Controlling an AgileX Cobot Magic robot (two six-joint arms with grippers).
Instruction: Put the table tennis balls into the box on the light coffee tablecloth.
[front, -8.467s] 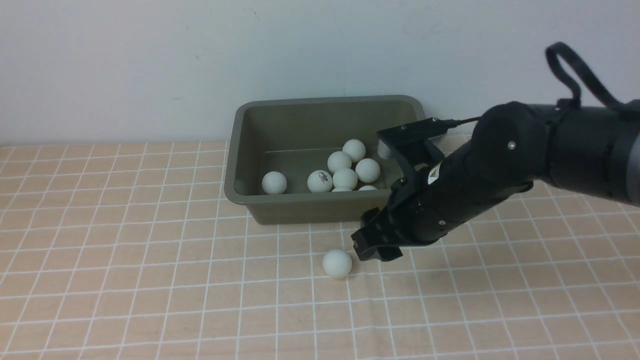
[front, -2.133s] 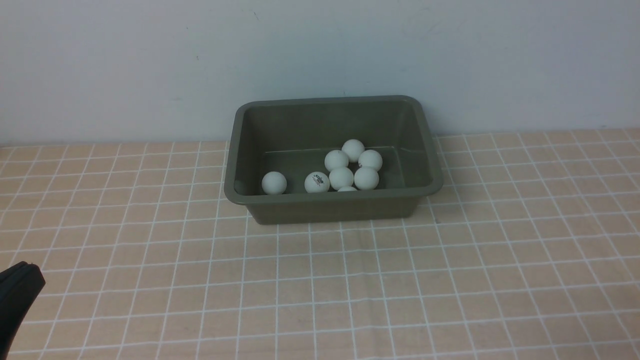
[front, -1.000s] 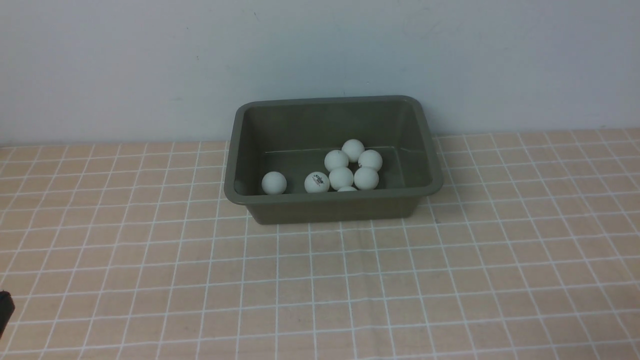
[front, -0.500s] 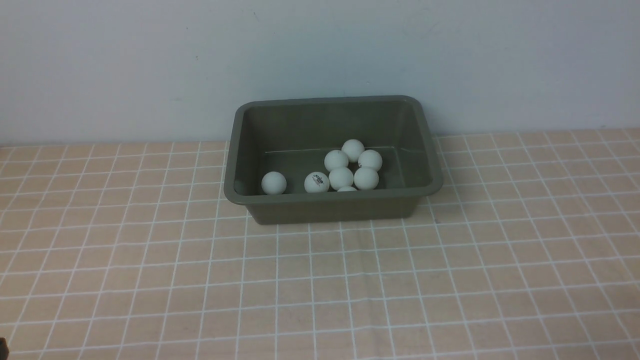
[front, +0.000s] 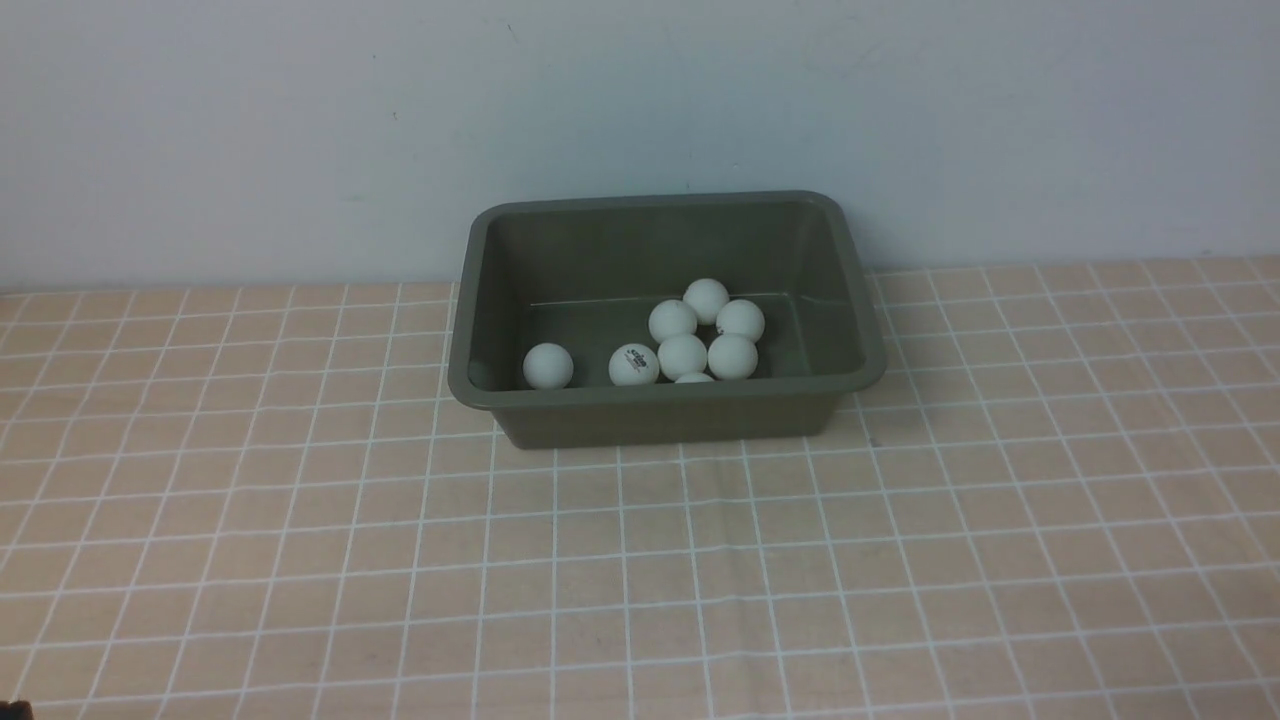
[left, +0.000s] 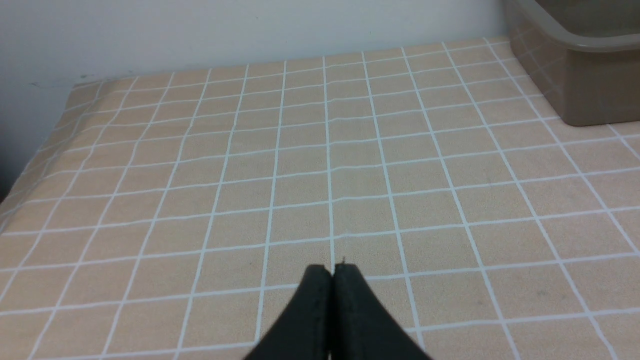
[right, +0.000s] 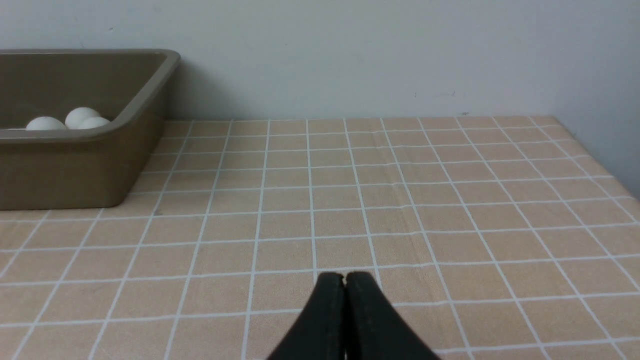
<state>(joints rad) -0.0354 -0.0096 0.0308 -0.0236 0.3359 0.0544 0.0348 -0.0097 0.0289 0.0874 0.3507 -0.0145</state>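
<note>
Both grippers pressed shut w/ nothing in them; balls all in the box.

Left gripper (left: 332, 272) & right gripper (right: 345, 280): 2 black fingers each, tips touching, no gap, nothing held, each low over bare tablecloth (front: 700, 560). Neither shows in front view; arms behind them are out of frame. 1 box (front: 470, 385), dark olive, sits on the cloth by the back wall (front: 300, 130); left gripper is off the box's left end, right gripper off its right end, both well apart from it. Balls (front: 683, 355) in the box: 8 counted – 1 alone near box's left end, 1 w/ dark logo next, 6 bunched right of centre; nearest one is half hidden by box's front rim. Logo text too small to read. Right wrist view shows only 3 ball tops over the rim; left wrist view only a box corner.
</note>
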